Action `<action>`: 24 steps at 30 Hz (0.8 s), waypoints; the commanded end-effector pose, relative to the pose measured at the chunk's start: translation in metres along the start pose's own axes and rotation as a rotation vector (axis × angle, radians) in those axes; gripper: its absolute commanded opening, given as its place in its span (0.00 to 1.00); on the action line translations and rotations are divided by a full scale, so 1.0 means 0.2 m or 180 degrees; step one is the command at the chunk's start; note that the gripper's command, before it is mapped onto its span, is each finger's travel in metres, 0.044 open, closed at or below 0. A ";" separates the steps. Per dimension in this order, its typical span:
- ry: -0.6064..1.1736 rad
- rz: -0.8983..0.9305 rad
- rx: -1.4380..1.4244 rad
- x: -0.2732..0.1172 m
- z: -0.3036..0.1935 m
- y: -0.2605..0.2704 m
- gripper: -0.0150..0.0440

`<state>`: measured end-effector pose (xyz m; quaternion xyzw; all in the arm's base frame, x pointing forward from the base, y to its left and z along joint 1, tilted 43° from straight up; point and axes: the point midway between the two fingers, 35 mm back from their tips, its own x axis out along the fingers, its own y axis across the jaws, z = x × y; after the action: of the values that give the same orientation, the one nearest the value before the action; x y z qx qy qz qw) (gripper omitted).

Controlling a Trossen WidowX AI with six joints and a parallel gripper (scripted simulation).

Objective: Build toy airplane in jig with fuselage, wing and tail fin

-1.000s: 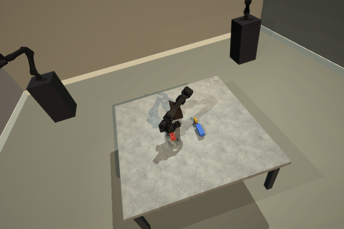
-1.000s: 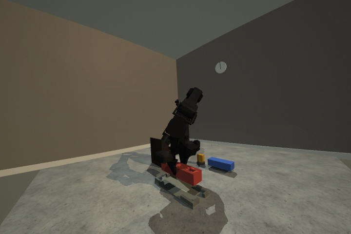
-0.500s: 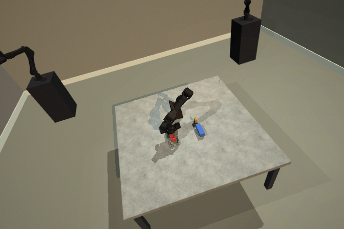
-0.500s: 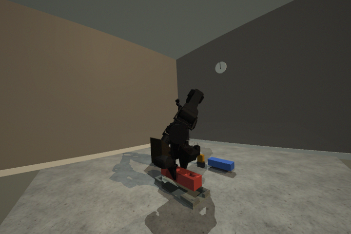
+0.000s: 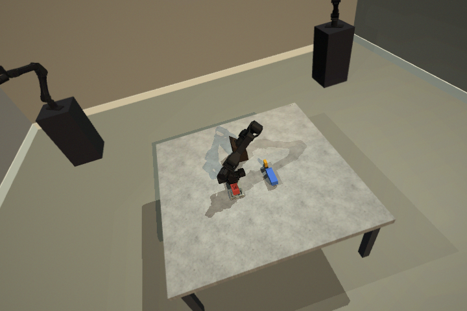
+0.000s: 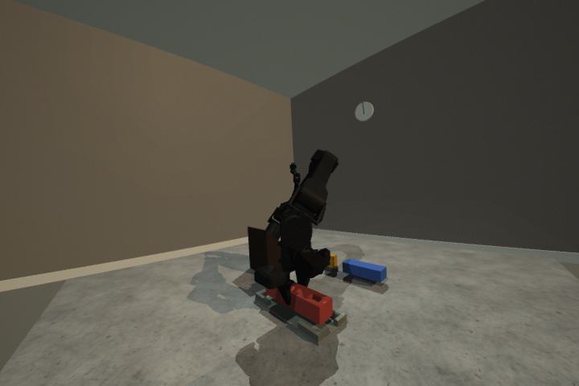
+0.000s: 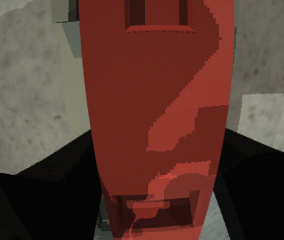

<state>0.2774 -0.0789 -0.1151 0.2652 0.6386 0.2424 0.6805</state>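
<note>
Red fuselage (image 5: 235, 189) (image 6: 312, 304) (image 7: 152, 90): over the jig's cradle, lined up along it — whether fully seated, cannot tell.
Grey jig (image 5: 240, 196) (image 6: 314, 333) (image 7: 75, 95): on the stone-look table (image 5: 278, 227) (image 6: 162, 336) (image 7: 19, 100), beneath the fuselage.
Gripper (image 5: 233, 184) (image 6: 294, 293) (image 7: 153, 130): clamped on the fuselage's two sides.
Blue wing (image 5: 271, 176) (image 6: 364, 270): on a dark support, apart from the jig.
Orange tail fin (image 5: 265, 163) (image 6: 333, 260): beside the wing — off the fuselage.

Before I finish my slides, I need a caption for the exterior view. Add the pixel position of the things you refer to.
The gripper (image 6: 293, 294) (image 7: 153, 130) grips the red fuselage (image 5: 235, 189) (image 6: 309, 302) (image 7: 152, 90) at the cradle (image 5: 230, 196) (image 6: 315, 333) (image 7: 74, 95); blue and orange pieces wait behind.
</note>
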 end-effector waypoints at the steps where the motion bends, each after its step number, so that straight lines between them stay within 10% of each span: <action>1: -0.0005 -0.0002 0.0000 0.00 0.00 0.00 0.55; 10: -0.0005 -0.0002 0.0000 0.00 0.00 0.00 0.28; 24: -0.0005 -0.0002 0.0000 0.00 0.00 0.00 0.91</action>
<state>0.2774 -0.0793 -0.1150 0.2657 0.6383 0.2419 0.6808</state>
